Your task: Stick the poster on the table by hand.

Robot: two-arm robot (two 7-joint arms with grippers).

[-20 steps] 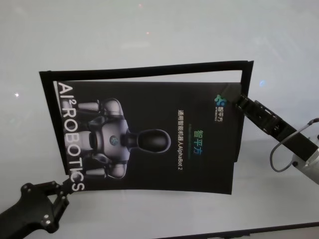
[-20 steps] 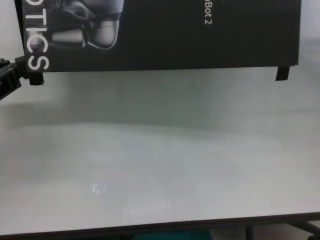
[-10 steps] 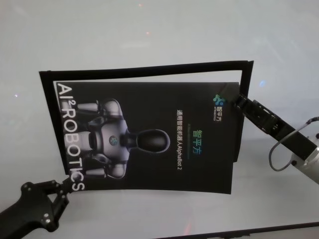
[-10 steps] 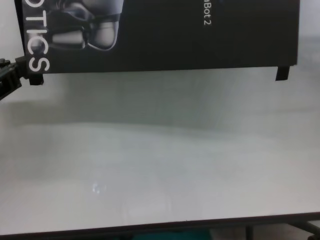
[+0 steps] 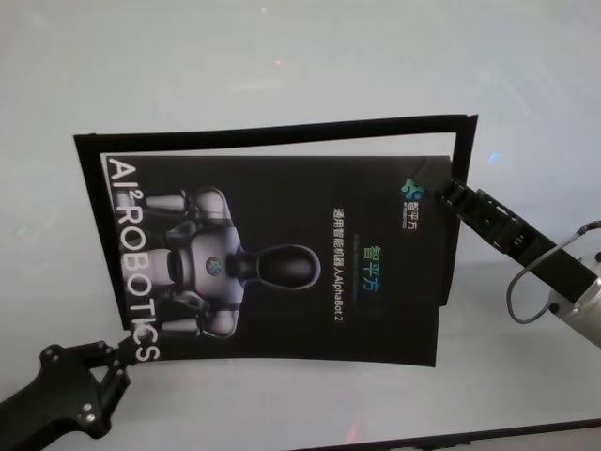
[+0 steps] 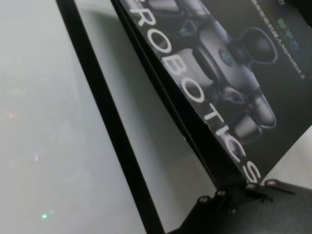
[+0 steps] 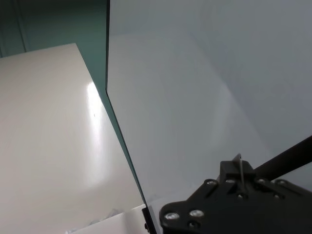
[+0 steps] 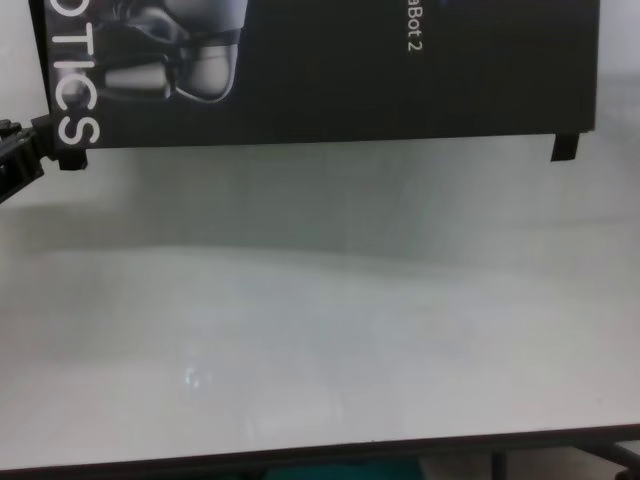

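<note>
Over the last second almost nothing had shifted: the poster [image 5: 282, 254] hung just above the table [image 5: 282, 56], the left gripper [image 5: 120, 352] pinching its near left corner, the right gripper [image 5: 449, 193] apparently pinching its far right corner. Lowering had not begun.

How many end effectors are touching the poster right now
2. The left end effector pinches the poster at its near left corner by the S of ROBOTICS; the right end effector grips its far right corner, above the table.
</note>
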